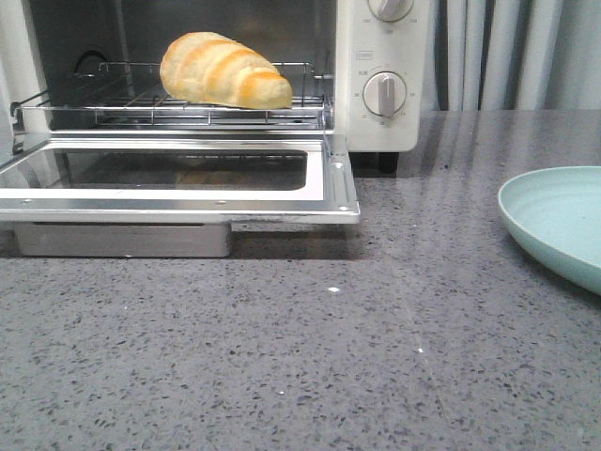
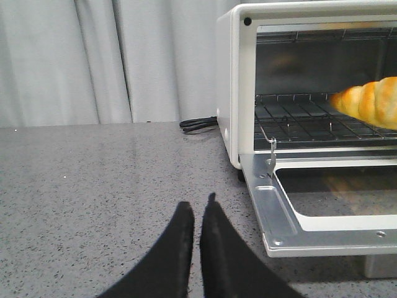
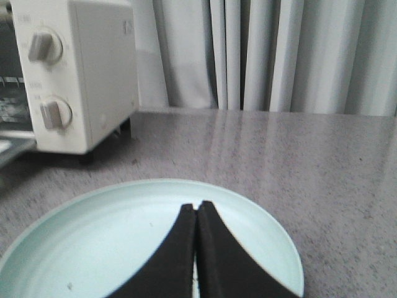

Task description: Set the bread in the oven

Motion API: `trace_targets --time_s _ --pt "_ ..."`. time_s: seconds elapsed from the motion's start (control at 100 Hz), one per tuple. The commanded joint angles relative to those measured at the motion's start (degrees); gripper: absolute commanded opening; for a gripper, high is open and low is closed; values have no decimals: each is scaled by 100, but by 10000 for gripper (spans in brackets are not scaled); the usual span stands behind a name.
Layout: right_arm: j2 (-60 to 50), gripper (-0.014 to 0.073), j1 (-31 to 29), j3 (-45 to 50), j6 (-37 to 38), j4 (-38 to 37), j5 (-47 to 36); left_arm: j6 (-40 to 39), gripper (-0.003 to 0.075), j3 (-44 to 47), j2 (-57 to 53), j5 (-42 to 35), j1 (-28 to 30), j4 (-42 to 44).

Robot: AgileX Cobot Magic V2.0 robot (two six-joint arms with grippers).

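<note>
Grey speckled desk [image 1: 310,357], curtains behind. Far-left edge: white oven [image 1: 376,56], door [image 1: 178,178] dropped open, bread [image 1: 223,71] lying on wire rack [image 1: 122,105] inside. Left gripper [image 2: 197,214] pinched closed, empty, just above desk beside oven. Right edge: pale green plate [image 1: 554,221]; right gripper [image 3: 196,210] closed, empty, over plate.

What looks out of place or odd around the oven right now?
Nothing is spilled or damaged. The bread lies on the wire rack, which sits in place, and the oven door hangs fully open. The plate is bare.
</note>
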Motion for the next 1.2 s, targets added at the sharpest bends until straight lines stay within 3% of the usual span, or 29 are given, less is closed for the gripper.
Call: trace_targets --time_s 0.0,0.17,1.19 --pt "-94 -46 -24 8 -51 -293 -374 -5 -20 132 -187 -424 31 -10" --pt "-94 -46 -24 163 -51 -535 -374 -5 -20 132 -187 -424 31 -10" --pt "-94 -46 -24 163 -51 -331 -572 -5 -20 132 -187 -424 31 -10"
